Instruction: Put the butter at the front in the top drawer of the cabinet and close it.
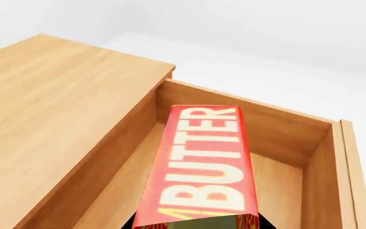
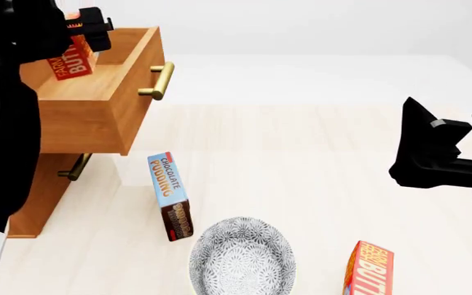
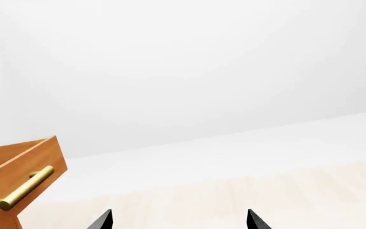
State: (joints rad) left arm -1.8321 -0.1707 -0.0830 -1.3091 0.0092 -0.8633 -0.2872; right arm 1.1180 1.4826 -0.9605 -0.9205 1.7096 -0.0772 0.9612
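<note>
left tool [image 2: 78,34]: clenched on the butter [image 2: 74,61], holding it over the open top drawer [image 2: 96,117]. Carton hangs tilted, lower end already inside the drawer walls, so a release should drop it in rather than onto the rim.
butter, wrist view: carton [image 1: 202,164] fills the middle, "BUTTER" face toward the camera, drawer floor and back wall behind it. Can't tell whether its base touches the floor; that end is hidden.
top drawer: pulled well out of the cabinet [image 2: 35,196], brass handle [image 2: 158,80] facing the desk centre. Stays open because the carton isn't released yet; closing is the last step.
lower drawer handle [image 2: 74,167]: shut, not involved.
pudding box [image 2: 170,195]: upright on the desk [image 2: 302,153] just in front of the cabinet, clear of the drawer's path.
bowl [image 2: 242,257]: patterned, near the front edge, beside the pudding box.
second butter carton [image 2: 371,270]: at the front edge, right of the bowl, untouched.
right tool [image 2: 441,150]: empty, fingers spread, parked above the desk well apart from everything. In its wrist view the fingertips [image 3: 103,220] frame bare desk, with the drawer front at the edge.
next, my read: release the carton, back the left arm out, push the drawer front home.
</note>
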